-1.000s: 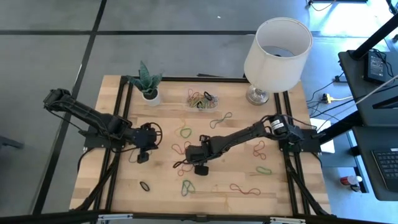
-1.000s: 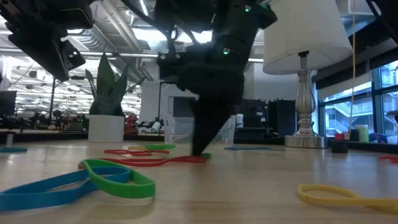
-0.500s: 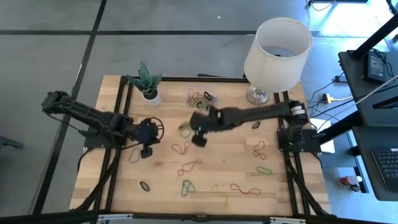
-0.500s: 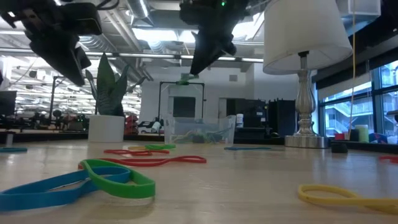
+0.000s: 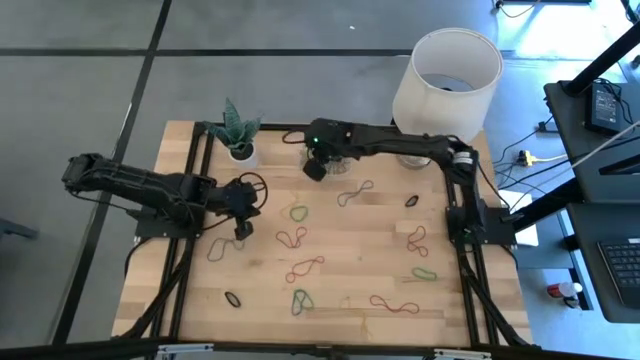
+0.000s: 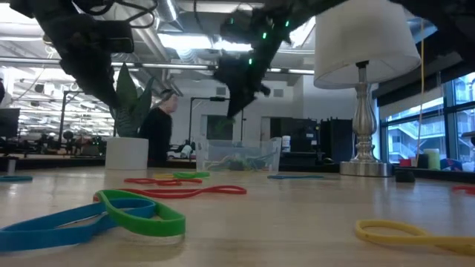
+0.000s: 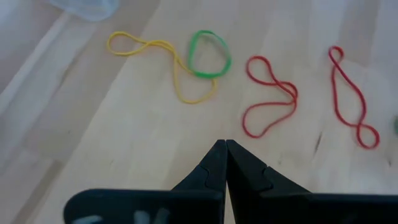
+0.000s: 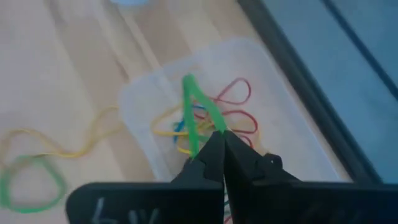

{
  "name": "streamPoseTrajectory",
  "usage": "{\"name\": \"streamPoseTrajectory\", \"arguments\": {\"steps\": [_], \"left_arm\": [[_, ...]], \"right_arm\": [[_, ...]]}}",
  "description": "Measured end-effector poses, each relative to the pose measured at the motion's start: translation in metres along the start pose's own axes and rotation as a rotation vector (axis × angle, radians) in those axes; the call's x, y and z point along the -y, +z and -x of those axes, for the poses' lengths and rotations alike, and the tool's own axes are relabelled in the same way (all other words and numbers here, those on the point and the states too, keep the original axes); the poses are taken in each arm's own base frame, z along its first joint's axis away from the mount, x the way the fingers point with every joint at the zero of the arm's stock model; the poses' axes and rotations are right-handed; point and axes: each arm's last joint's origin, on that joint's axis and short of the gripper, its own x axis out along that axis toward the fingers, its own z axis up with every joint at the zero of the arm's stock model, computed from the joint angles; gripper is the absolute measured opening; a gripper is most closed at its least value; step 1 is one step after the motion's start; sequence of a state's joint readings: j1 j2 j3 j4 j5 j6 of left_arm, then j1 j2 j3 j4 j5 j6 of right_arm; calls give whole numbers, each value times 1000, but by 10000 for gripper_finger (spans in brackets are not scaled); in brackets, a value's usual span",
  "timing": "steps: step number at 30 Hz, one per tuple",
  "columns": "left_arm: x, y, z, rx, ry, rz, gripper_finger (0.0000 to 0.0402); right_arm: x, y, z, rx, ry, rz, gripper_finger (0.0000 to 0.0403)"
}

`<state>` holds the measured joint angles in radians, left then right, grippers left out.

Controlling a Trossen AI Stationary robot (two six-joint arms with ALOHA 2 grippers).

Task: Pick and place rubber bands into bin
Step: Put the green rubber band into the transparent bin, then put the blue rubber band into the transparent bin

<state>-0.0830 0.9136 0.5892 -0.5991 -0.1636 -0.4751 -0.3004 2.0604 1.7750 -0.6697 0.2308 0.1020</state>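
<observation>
Right claw (image 8: pixel 216 144) clenched on a green rubber band (image 8: pixel 194 115) above the bin (image 8: pixel 292 124); next: release. Left claw (image 7: pixel 225 152) clenched empty over the counter (image 7: pixel 93 143).

An open-plan lab: exposed ceiling ducts (image 6: pixel 111 52), distant workbenches (image 6: pixel 44 156), glass walls (image 6: pixel 415 126).

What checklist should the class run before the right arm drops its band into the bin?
1. Green band held in right gripper: ok, jaws shut on it.
2. Gripper above bin: ok in the wrist view.
3. Bin has room: ok, only a few bands inside.
4. Left gripper out of the way: ok, shut, over bare wood on the table's left side.
5. Band hanging free of the bin wall: cannot tell.
</observation>
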Motion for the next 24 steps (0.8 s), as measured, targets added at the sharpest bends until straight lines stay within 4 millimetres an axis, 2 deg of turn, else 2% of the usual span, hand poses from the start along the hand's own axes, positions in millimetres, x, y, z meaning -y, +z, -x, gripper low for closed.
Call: {"name": "streamPoseTrajectory", "arguments": {"steps": [5,13,24], "left_arm": [[-5,2,-1,6,20,40,2],[-11,5,-1,19,59,75,2],[-9,4,-1,-7,6,90,2]], "right_arm": [[14,-5,-32,-39,34,-2,0],[14,-8,-66,-6,0,9,21],[27,-5,-66,15,-60,-46,106]]}}
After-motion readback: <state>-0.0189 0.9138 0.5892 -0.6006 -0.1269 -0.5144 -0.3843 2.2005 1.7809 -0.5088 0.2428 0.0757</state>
